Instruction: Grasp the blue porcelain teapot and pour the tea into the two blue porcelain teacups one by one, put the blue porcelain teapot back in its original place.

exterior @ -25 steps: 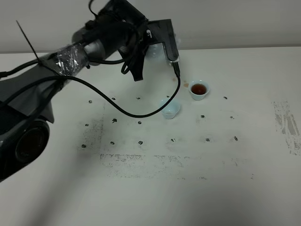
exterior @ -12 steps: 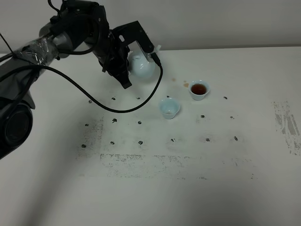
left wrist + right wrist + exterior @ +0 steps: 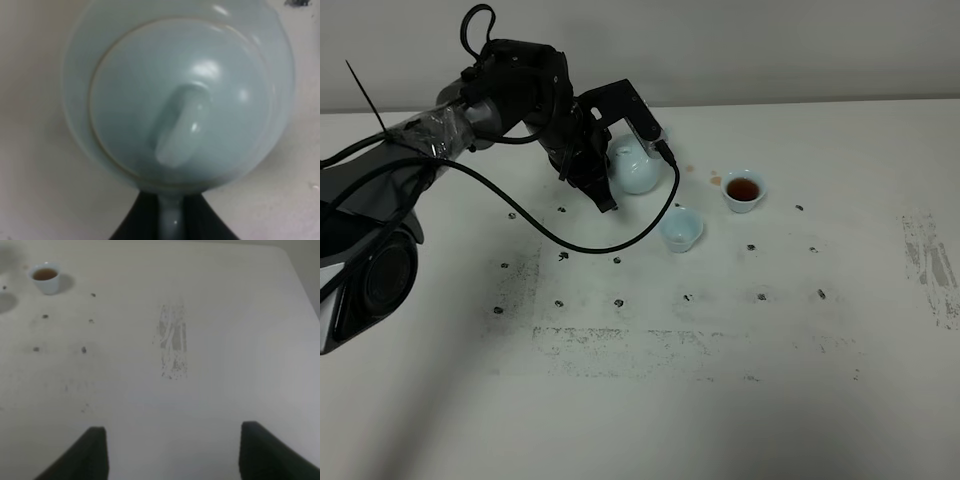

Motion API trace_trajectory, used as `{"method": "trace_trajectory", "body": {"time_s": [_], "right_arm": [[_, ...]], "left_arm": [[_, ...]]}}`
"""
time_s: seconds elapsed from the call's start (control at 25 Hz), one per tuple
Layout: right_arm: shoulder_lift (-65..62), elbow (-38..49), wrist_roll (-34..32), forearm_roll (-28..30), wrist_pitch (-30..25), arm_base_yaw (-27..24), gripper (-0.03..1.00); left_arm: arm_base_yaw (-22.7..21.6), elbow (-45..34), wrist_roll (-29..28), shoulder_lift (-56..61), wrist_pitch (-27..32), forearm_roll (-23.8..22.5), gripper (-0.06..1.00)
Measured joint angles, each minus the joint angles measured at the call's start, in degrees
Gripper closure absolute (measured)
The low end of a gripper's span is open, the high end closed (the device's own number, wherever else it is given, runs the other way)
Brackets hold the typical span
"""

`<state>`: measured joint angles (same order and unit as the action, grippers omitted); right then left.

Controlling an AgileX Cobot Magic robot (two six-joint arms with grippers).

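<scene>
Exterior high: scuffed white table (image 3: 720, 420), grey wall (image 3: 770, 50).

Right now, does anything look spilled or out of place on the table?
Yes: small brown spots stain the table between the blue porcelain teapot and the tea-filled teacup, likely dripped tea. Nothing else stands out.

The teapot (image 3: 177, 75) fills the frame, seen from above, its lid (image 3: 125, 100) seated, with an oblong knob (image 3: 182, 125) at the middle. The left gripper (image 3: 170, 222) pinches the thin handle (image 3: 170, 212) between dark fingers (image 3: 140, 227). Pale table (image 3: 30, 190) lies around.
</scene>
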<state>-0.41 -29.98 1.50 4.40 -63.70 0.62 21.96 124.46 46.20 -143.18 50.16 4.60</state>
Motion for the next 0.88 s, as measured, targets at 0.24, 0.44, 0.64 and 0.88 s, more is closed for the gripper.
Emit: {"method": "trace_trajectory", "body": {"time_s": [0.24, 0.44, 0.64, 0.88], "right_arm": [[0.0, 0.0, 0.0, 0.0, 0.0, 0.0, 0.43], [0.0, 0.0, 0.0, 0.0, 0.0, 0.0, 0.43], [0.0, 0.0, 0.0, 0.0, 0.0, 0.0, 0.43], [0.0, 0.0, 0.0, 0.0, 0.0, 0.0, 0.43]], "left_arm": [[0.5, 0.0, 7.1, 2.4, 0.9, -0.4, 0.94], [1.5, 0.1, 23.4, 9.5, 1.5, -0.4, 0.94], [2.6, 0.2, 39.5, 11.9, 6.0, -1.7, 0.94], [5.6, 0.2, 43.2, 11.4, 7.5, -9.0, 0.94]]}}
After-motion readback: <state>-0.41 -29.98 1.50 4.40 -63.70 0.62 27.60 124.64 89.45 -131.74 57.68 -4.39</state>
